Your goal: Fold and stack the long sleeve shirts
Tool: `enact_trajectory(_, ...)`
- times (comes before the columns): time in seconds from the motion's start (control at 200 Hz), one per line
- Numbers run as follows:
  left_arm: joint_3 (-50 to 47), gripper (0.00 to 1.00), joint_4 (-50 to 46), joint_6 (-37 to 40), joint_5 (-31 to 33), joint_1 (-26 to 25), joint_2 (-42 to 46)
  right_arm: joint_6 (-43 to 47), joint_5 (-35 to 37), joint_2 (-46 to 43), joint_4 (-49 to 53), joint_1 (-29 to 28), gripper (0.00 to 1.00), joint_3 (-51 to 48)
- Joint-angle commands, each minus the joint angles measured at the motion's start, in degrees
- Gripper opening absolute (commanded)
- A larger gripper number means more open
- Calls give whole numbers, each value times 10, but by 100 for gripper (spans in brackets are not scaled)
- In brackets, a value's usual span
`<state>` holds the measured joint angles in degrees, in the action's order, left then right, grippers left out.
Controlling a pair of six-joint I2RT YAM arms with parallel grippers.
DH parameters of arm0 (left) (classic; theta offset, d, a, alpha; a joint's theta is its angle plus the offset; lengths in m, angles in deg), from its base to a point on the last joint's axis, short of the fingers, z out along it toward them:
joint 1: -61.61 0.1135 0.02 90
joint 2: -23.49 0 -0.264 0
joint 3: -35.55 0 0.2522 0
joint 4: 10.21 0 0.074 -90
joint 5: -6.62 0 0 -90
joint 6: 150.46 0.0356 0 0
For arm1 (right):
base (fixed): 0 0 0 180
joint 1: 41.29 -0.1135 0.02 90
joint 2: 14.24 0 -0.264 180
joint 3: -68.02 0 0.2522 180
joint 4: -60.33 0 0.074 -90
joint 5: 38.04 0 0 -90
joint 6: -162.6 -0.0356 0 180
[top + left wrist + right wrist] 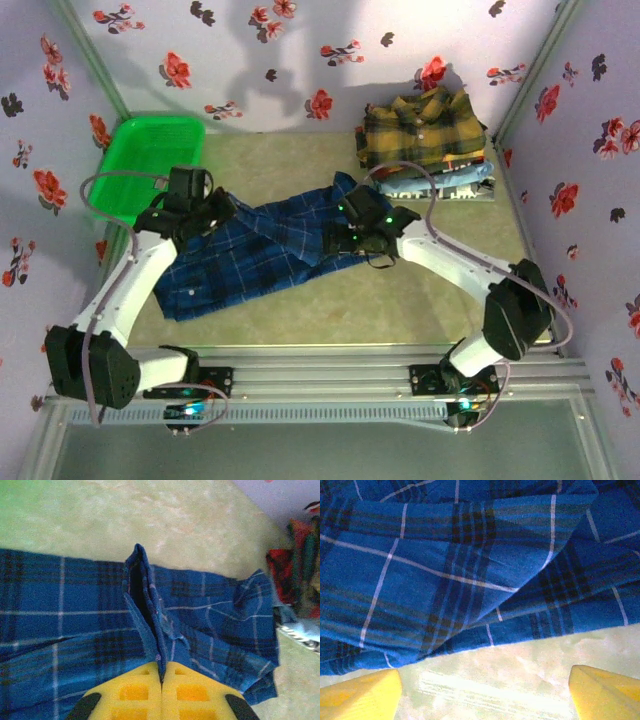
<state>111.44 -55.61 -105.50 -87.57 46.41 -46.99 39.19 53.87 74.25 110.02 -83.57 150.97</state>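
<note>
A dark blue plaid shirt (260,255) with thin white lines lies spread across the middle of the table. My left gripper (205,205) sits at its upper left edge, shut on a pinched ridge of the blue cloth (150,625) that rises between the yellow fingers (195,690). My right gripper (345,235) hovers over the shirt's right part, open, with bare table between its yellow fingertips (360,695) and the shirt's hem (485,630) just ahead. A mustard-yellow plaid shirt (422,130) lies folded on top of light blue ones (455,180) at the back right.
A green plastic basket (145,160) stands at the back left, close behind the left gripper. Flowered walls close in the table on three sides. The olive tabletop (400,300) shows in front of the shirt.
</note>
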Motion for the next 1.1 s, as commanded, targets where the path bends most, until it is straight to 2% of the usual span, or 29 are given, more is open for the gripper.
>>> enact_trajectory(0.0,-36,0,-11,23,27,12,36,22,-9,36,14,10,88,43)
enact_trajectory(0.35,-108,2,48,73,28,53,124,14,-48,137,10,30,88,113)
enact_trajectory(0.705,-96,1,116,153,11,82,130,-7,-75,185,-10,75,92,149)
enact_trajectory(1.055,-117,2,197,199,5,118,124,0,-95,223,-15,83,93,185)
enact_trajectory(1.095,-123,2,205,204,5,121,124,1,-102,230,-16,84,99,191)
